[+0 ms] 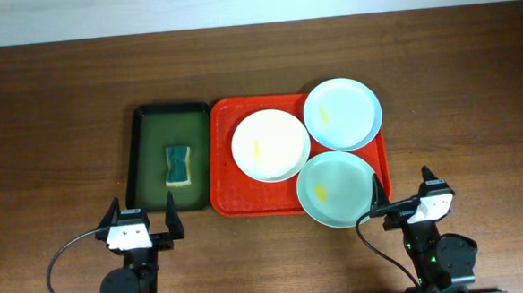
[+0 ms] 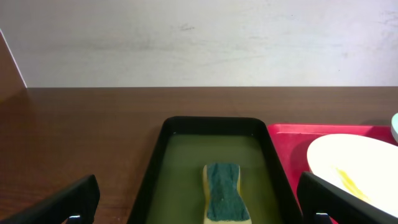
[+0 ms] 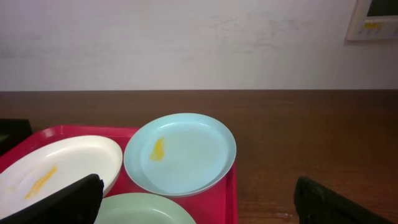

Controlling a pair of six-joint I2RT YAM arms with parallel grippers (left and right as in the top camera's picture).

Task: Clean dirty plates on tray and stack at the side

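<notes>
Dark wood-grain surface (image 1: pixel 62 103) carries everything, with a pale wall behind. Three plates lie on the red tray (image 1: pixel 227 180): a white plate (image 1: pixel 270 145) at its middle, a pale blue plate (image 1: pixel 342 113) over the far right corner, and a pale green plate (image 1: pixel 337 189) hanging over the near rim. Their rims crowd together, and each shows a yellow smear.

They look stiff, light and glossy, so probably slippery. The raised rim is the likeliest hold, best where the green plate overhangs.

Just left stands a dark green tray (image 1: pixel 149 134) holding a sponge (image 1: pixel 179 164), which is likely soft.

The left gripper (image 1: pixel 143 205) and right gripper (image 1: pixel 402 186) wait at the near edge, jaws spread and empty.

No brand shows. A wall panel (image 3: pixel 376 18) bears print too small to read.
</notes>
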